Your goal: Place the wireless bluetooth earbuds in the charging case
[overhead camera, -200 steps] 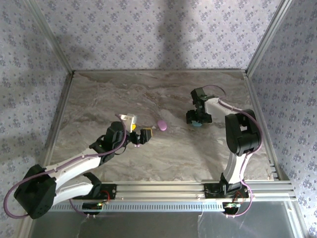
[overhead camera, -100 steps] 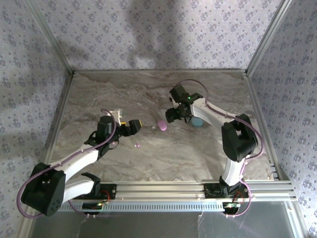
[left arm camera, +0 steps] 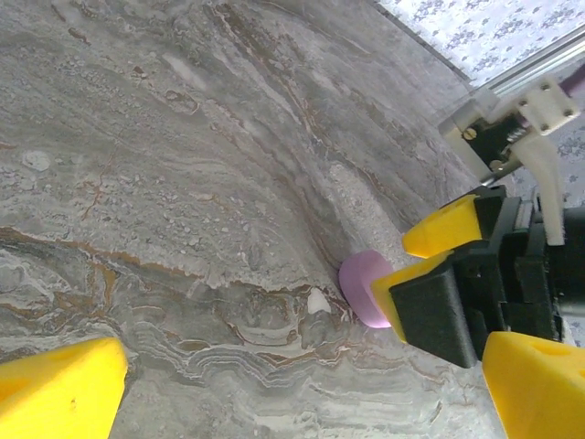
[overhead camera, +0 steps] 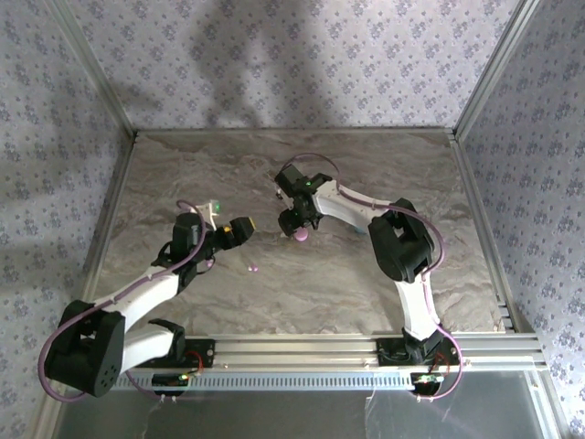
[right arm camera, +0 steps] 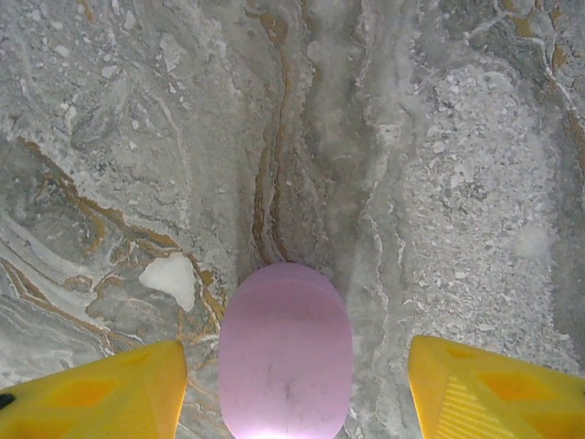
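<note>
The table [overhead camera: 183, 165] is a grey-brown marbled slab with rusty veins. It sits in a booth of pale walls [overhead camera: 292, 64] printed with small blue flowers. Aluminium rails [overhead camera: 302, 347] frame the booth and carry the arm bases at the near edge.

Near the middle of the slab lies the pink charging case [right arm camera: 285, 352], a smooth oval. The right gripper [overhead camera: 296, 225] hangs directly over it with its jaws apart. Its yellow fingers [right arm camera: 101, 389] flank the case, with bare marble showing on both sides, so nothing is gripped.

The pink earbuds [overhead camera: 253, 268] lie loose on the marble nearer the bases, apart from the case and just beside the left arm. They are too small to tell one from another. The left gripper [overhead camera: 239, 229] is spread wide and empty, and it points toward the case.
</note>
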Robot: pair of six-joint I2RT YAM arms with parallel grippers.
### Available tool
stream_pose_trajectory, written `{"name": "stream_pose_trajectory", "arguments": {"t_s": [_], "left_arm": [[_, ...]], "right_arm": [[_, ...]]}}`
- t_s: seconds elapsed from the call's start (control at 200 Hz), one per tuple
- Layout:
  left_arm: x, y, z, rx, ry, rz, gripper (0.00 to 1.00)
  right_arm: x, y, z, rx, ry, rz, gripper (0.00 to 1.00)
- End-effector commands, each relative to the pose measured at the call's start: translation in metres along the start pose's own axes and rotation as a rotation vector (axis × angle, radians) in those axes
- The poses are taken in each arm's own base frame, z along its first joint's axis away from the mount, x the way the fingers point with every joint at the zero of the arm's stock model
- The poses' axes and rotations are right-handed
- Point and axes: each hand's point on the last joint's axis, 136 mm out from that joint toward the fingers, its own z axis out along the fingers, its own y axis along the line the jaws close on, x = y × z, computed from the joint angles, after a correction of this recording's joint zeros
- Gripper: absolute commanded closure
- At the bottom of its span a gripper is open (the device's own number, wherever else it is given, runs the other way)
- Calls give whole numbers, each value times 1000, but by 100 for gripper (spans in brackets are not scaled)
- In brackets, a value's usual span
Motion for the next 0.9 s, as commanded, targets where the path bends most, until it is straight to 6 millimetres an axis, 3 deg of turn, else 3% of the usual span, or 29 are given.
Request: {"name": "stream_pose_trajectory", "arguments": {"t_s": [0.0, 0.505, 0.895], "left_arm": [[-5, -6, -6, 26, -25, 8, 0], [-5, -7, -7, 28, -25, 7, 0], [-3, -7, -4, 36, -13, -2, 0]], "right_arm": [[4, 0, 4, 12, 41, -31, 36], [11, 3, 15, -1, 77, -22, 44], [16, 5, 18, -11, 93, -19, 43]]}}
